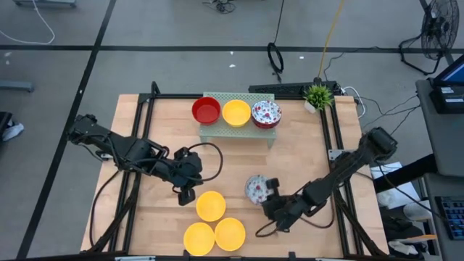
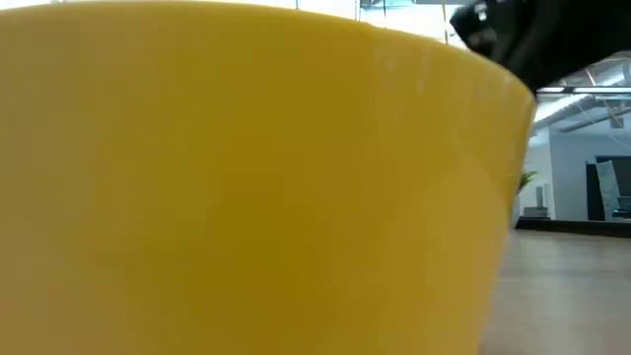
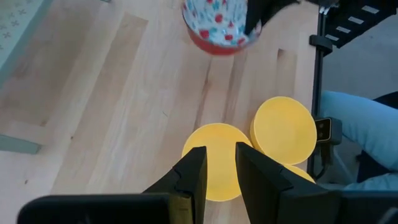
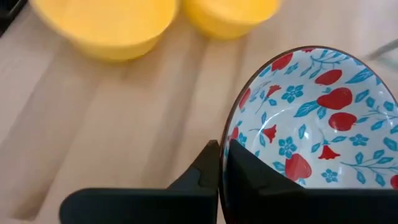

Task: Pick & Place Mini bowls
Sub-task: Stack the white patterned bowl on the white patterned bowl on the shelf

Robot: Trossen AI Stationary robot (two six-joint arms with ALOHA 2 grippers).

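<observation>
My table (image 1: pixel 152 123) is pale wood, the biggest thing here. On its far side stands one pale green rack (image 1: pixel 217 130), and on the rack sit three bowls in a row: one red bowl (image 1: pixel 206 110), one yellow bowl (image 1: pixel 236 112) and one white bowl with red speckles (image 1: pixel 266 113), each touching the next.

On the near side of the table lie three more yellow bowls, all plain and round: one (image 1: pixel 210 205) just in front of my left gripper, two (image 1: pixel 199 238) (image 1: pixel 230 233) side by side nearer the table's edge. One of them fills almost the whole low view with its yellow wall.

That makes seven bowls in view: one red, four yellow, two floral.

The second floral bowl (image 4: pixel 317 118) is the one I hold. It is white inside with red fruits and blue flowers, and it sits tilted, to the right of the yellow three.

My right gripper (image 4: pixel 222 163) has its jaws pinched on that bowl's rim. My left gripper (image 3: pixel 220 169) hovers over the nearest yellow bowl, jaws a narrow way apart, holding nothing.
</observation>
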